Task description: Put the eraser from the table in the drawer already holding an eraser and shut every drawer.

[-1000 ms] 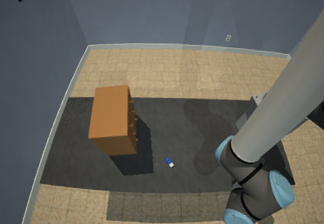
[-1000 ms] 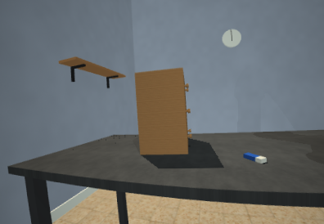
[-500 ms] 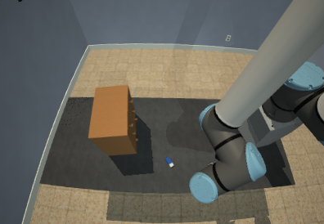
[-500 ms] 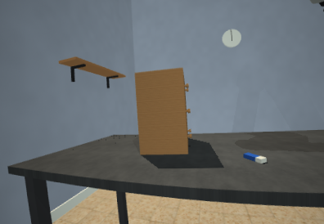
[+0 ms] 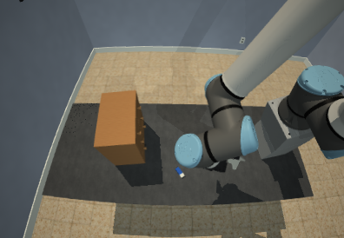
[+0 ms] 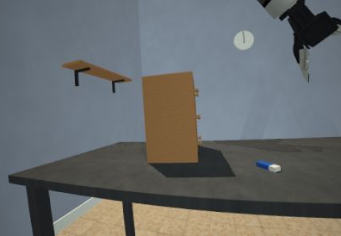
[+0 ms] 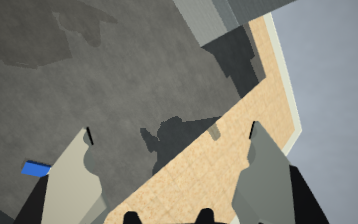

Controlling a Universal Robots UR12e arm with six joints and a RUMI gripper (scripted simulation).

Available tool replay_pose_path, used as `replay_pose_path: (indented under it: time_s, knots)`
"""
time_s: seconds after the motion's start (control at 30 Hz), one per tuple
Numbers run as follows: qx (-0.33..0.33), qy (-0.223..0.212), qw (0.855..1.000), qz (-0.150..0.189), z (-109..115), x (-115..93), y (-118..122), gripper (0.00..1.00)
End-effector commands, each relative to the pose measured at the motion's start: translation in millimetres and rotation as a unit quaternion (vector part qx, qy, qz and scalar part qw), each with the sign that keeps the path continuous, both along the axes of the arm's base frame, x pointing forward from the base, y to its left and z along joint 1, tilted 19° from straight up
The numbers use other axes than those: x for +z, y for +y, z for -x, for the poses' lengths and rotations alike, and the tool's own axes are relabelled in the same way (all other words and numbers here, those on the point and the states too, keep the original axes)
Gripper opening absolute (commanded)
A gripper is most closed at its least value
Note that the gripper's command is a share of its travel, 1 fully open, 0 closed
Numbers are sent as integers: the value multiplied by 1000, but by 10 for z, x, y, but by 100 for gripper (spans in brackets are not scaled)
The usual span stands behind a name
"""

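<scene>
Tool (image 6: 326, 47) is hanging high above the bench (image 6: 111, 181), fingers spread wide, gripping nothing. Eraser (image 6: 269, 166) is lying flat on the bench, right of the chest (image 6: 170, 118), well apart from it. All drawers are looking shut.

My read: it's the search step, since nothing shows which drawer holds the other eraser. Best to come in level with a knob (image 6: 195, 91), pinch it, pull straight and slow. There are no stops, so quit once the contents show. Steady pull, or the chest is going to slide or tip.

Views:
- Exterior is giving height: tool far above the bench, three knobs stacked on the chest's right face.
- Top is showing the layout: eraser (image 5: 180, 172) between chest (image 5: 118, 126) and arm; tool mostly hidden under the wrist.
- Wrist is catching only the eraser's blue end (image 7: 35, 169) beside one finger (image 7: 75, 170), plus bench edge and floor. No chest.
</scene>
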State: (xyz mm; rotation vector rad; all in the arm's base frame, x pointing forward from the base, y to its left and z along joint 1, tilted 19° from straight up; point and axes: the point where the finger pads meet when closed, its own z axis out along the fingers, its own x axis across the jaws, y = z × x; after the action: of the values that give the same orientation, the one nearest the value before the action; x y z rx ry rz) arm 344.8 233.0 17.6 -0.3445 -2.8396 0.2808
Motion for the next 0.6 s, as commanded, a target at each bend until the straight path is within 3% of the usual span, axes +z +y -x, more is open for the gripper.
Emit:
replay_pose_path:
  time_s: [0.0,0.4,0.57]
  knots:
    - [15,-16,998,-53,-346,131,-194,100]
    - [61,-90,986,-128,-1071,514,-827,100]
    - [74,-111,981,-139,-1220,614,-1001,100]
